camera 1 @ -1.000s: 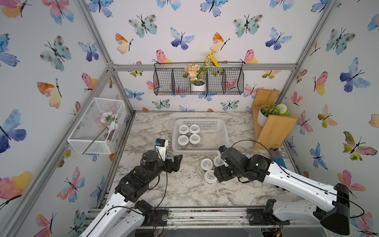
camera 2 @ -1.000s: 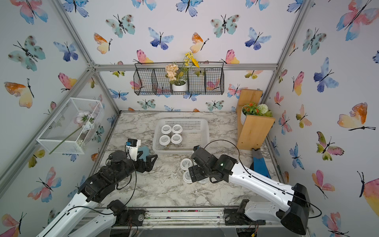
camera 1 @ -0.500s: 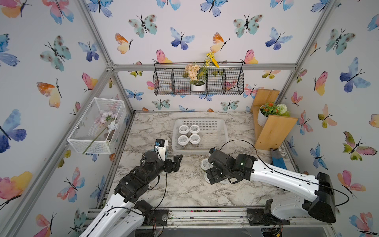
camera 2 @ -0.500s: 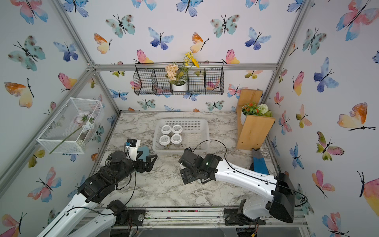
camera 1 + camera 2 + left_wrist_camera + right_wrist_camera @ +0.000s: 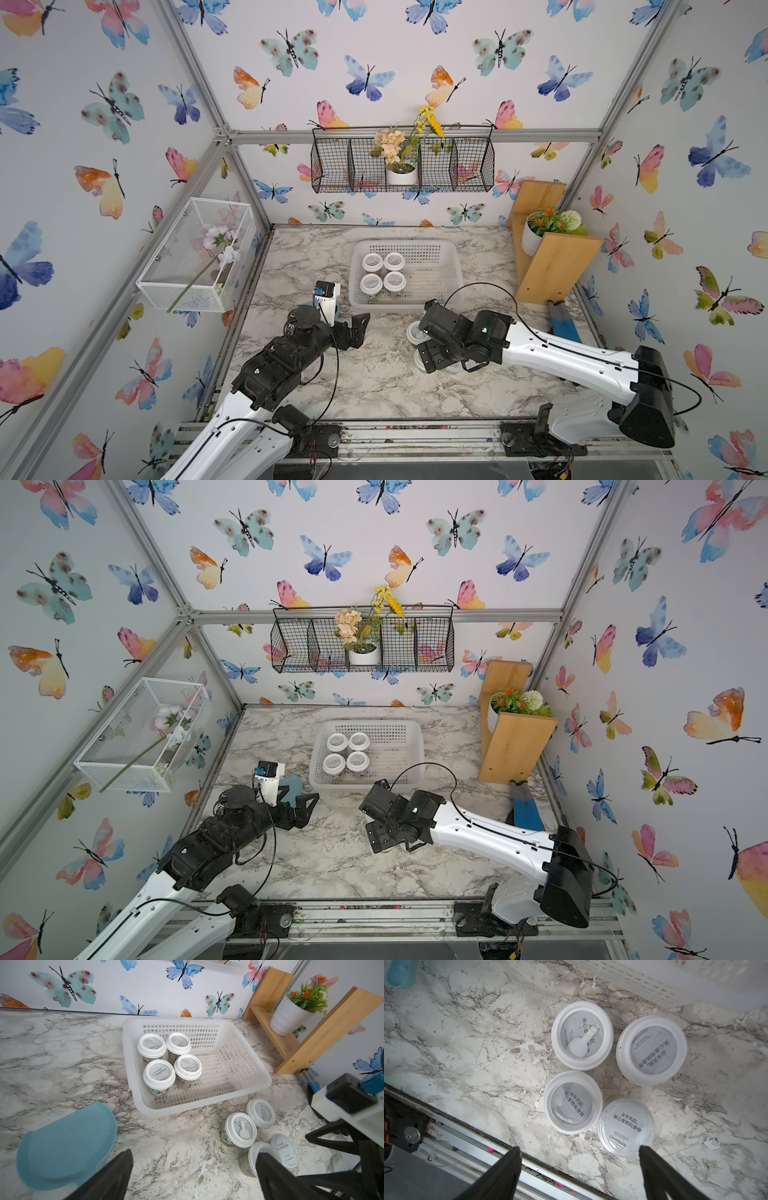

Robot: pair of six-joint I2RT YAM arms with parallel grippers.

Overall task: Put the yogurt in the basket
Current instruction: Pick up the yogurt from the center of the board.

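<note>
Under the released right pincer [image 5: 579, 1148]: four loose yogurt cups [image 5: 573, 1102] on the table [image 5: 467, 1043].
Holds nothing; stands spread over the cluster, flat-lidded cup [image 5: 626, 1127] just beside one fingertip, spoon-topped cup [image 5: 582, 1035] farther out. Left pincer [image 5: 194, 1153] likewise released and empty, well apart from the cups. Beyond both, the white basket [image 5: 239, 1068] with four more yogurts [image 5: 159, 1074] packed at the end nearer the left pincer.

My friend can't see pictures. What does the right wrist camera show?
Four yogurt cups stand close together on the marble table, seen from above, one with a little white spoon lying in its lid. The open right gripper hovers over them, and the white basket sits just beside them.
</note>
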